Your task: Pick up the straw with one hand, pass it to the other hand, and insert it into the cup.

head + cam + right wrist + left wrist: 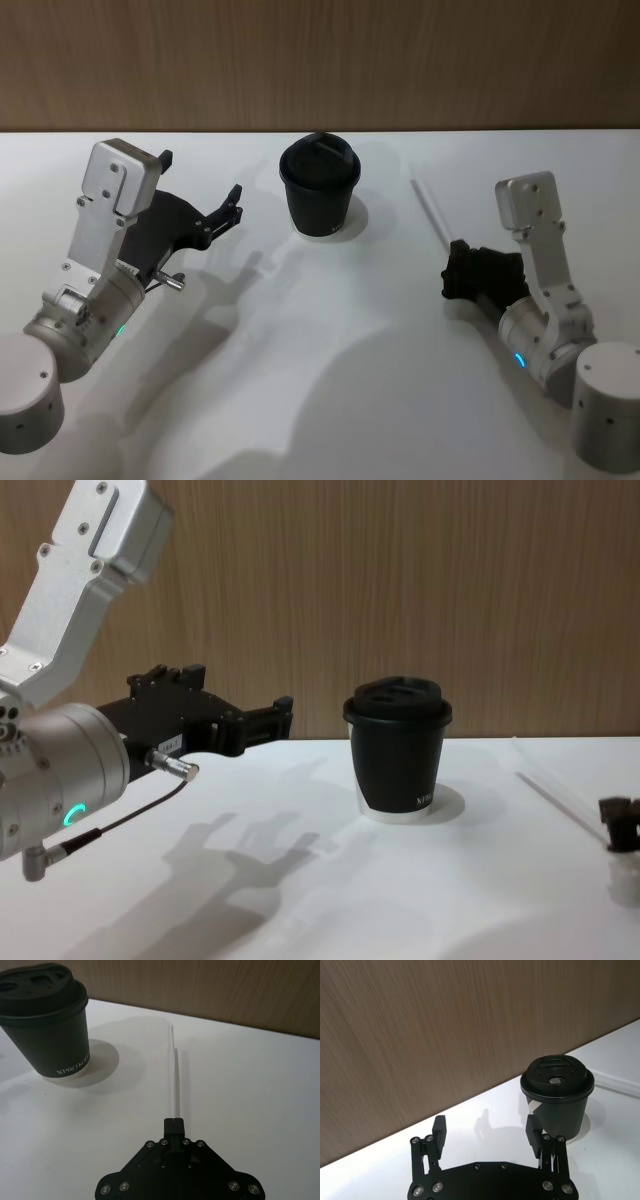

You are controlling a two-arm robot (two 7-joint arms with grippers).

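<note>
We see our slim black right gripper (pixel 174 1121) low over the white table (pixel 330 390), its fingers pinched together on the near end of the long, thin white straw (pixel 174 1077). The straw is held slightly off the table and runs straight ahead from the fingertips. The small black lidded cup (pixel 319 188) stands upright ahead and to that gripper's left, apart from the straw. Our silver-wristed left gripper (pixel 486 1131) hovers with its fingers spread wide, and the cup is just beyond its right finger.

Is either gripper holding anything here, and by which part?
The right gripper is shut on the straw at its near end; the left gripper is open, holding nothing.
</note>
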